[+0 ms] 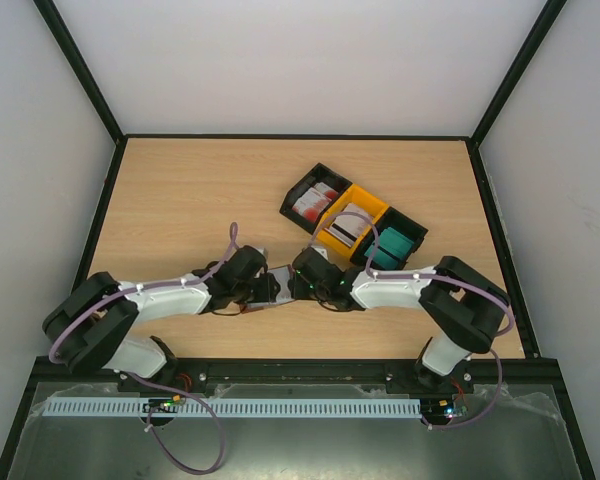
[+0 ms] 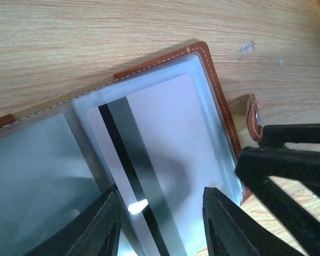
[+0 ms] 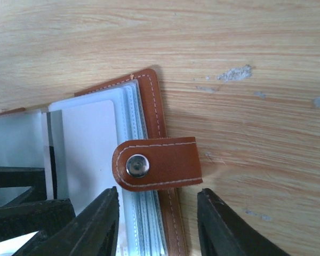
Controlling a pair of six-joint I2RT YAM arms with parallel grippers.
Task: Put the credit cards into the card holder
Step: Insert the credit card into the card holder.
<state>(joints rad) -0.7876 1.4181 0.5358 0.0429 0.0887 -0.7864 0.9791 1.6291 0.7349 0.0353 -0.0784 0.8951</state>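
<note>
Top view: we see the card holder [image 1: 280, 276] lying open on the surface [image 1: 180, 200], between the left gripper [image 1: 263, 293] and the right gripper [image 1: 296, 285].
Left wrist: the jaws stand parted over a striped credit card [image 2: 149, 144] sleeved inside the holder.
Right wrist: the jaws stand parted astride the snap tab [image 3: 157, 164].

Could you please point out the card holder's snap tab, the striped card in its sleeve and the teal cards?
card holder's snap tab [image 3: 161, 164]: right wrist view, leather beside the stud.
striped card [image 2: 162, 154]: left wrist view, white face right of stripe.
teal cards [image 1: 393, 247]: top view, stack's top.
</note>
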